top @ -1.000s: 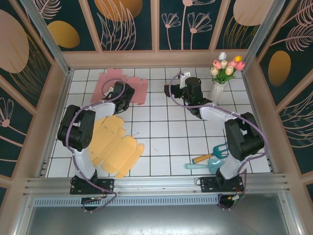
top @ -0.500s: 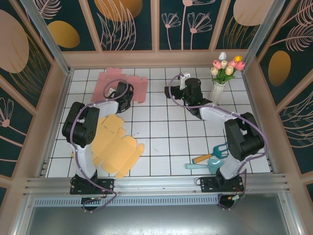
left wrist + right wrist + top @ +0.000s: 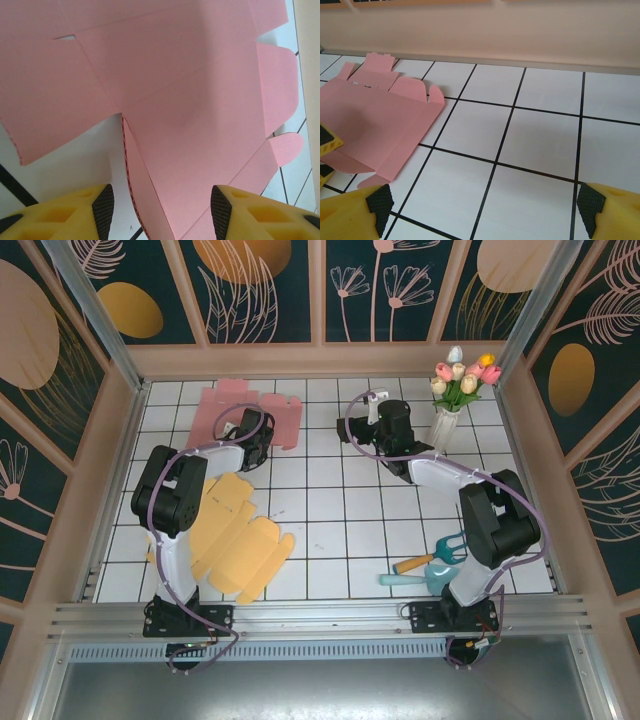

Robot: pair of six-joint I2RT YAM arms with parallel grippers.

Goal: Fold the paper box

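The paper box (image 3: 215, 405) is a flat pink cut-out lying on the white tiles at the back left. My left gripper (image 3: 243, 426) sits at its near edge. In the left wrist view the jaws (image 3: 159, 212) stand apart, with a lifted pink flap (image 3: 137, 200) rising between the black pads; neither pad presses it. My right gripper (image 3: 350, 428) hovers to the right of the box, wide open over bare tiles (image 3: 485, 207). The right wrist view shows the pink box (image 3: 380, 125) at its left.
A second flat box, yellow (image 3: 235, 535), lies at the front left beside the left arm. A vase of tulips (image 3: 450, 405) stands at the back right. A teal garden fork and trowel (image 3: 430, 565) lie at the front right. Walls enclose the table.
The left arm's elbow has swung slightly right while its gripper stayed at the pink box's edge; its jaws narrowed. The right gripper has barely shifted.
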